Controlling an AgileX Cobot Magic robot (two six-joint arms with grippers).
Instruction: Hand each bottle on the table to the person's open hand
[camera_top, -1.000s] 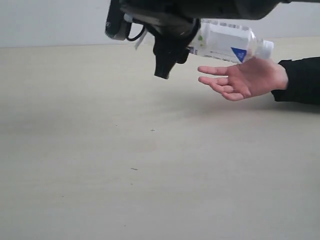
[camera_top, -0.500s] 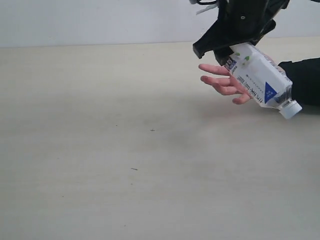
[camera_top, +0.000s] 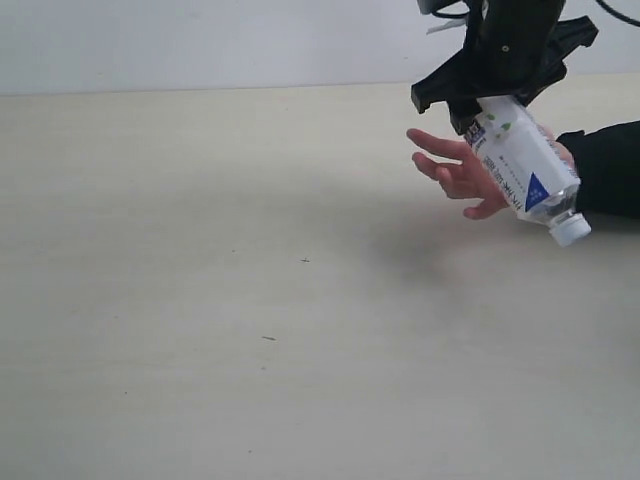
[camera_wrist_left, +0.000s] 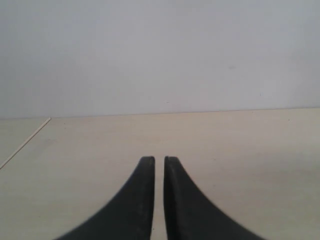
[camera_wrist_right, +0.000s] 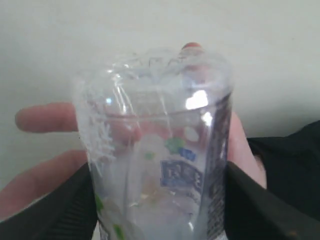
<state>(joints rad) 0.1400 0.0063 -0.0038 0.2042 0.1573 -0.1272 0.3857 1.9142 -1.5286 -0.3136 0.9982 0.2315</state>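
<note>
Right arm here. My right gripper (camera_top: 482, 108) is clamped around the base end of the white-label bottle (camera_top: 522, 172), jaws spread fairly wide because the bottle body fills them. The bottle is clear, up off the table (camera_top: 250, 300), and tilted with its white cap pointing down and away from me. It sits right across the person's open hand (camera_top: 448, 170), which is palm up, with a black sleeve (camera_top: 610, 165) behind it. I can't tell whether the plastic is actually touching the palm.

From my wrist cam, the bottle (camera_wrist_right: 155, 150) fills the gap in my gripper (camera_wrist_right: 160, 215), and the hand (camera_wrist_right: 40, 180) shows behind and through it, fingers spread.

My left gripper (camera_wrist_left: 159, 161) is high over bare tabletop. Its fingers are pinched almost together with just a sliver of gap, and there's nothing in it.
</note>
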